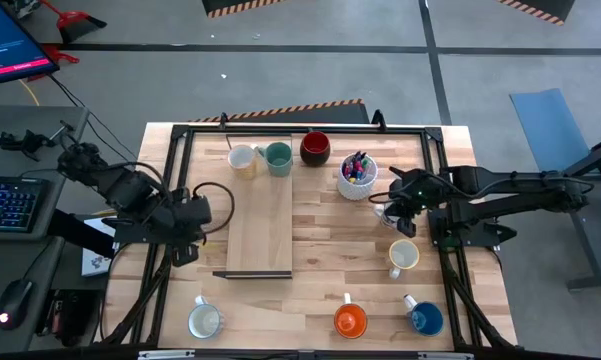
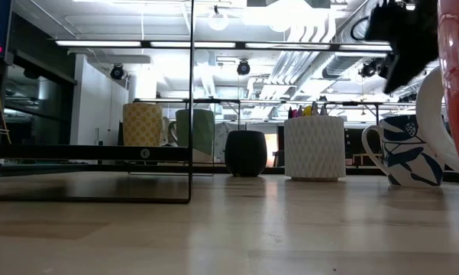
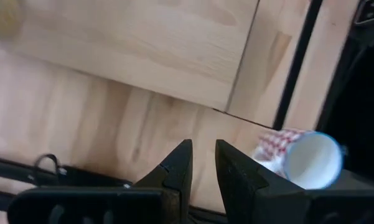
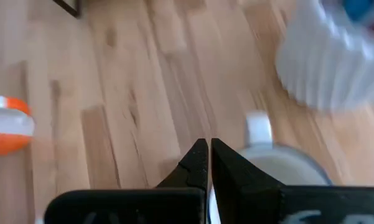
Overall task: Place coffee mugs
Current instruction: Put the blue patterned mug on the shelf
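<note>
Cream mug (image 1: 403, 256) is sitting just beside the clenched, empty right gripper (image 1: 388, 207); the left gripper (image 1: 202, 212), seemingly slightly parted, is hovering over the desk (image 1: 320, 285).

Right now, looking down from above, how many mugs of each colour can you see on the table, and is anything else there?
Cream or white mugs: 3
Teal green mug: 1
Dark red mug: 1
Orange mug: 1
Blue mug: 1
White cup of pens: 1
Total: 8 things, 7 of them mugs; anything hidden under the arms is not counted.
</note>
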### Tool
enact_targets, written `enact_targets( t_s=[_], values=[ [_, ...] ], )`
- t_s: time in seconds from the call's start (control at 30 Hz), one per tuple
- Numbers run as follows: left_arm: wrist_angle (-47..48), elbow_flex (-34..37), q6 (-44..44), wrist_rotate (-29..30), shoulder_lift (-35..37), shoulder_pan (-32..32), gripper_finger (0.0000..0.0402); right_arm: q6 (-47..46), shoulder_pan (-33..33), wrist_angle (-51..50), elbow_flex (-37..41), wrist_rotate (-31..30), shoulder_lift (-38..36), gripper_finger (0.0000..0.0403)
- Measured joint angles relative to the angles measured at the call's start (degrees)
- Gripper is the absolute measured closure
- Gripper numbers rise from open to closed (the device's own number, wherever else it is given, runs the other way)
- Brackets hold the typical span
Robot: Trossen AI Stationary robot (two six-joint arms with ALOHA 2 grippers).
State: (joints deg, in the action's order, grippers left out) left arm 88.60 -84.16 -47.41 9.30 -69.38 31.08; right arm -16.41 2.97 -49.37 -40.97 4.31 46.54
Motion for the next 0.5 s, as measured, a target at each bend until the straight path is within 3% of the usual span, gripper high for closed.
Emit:
enact_targets(
  t_s=[0.23, 0.5],
  values=[
    [0.1, 0.0, 3.1, 7.1, 0.0, 0.6, 0.0342, -1.7, 0.0, -1.4, 0.0, 2.7, 0.0, 0.0387],
    [1.0, 0.0, 3.1, 11.3, 0.0, 0.6, 0.0342, -3.7, 0.0, -1.8, 0.0, 1.4, 0.5, 0.0302]
  ],
)
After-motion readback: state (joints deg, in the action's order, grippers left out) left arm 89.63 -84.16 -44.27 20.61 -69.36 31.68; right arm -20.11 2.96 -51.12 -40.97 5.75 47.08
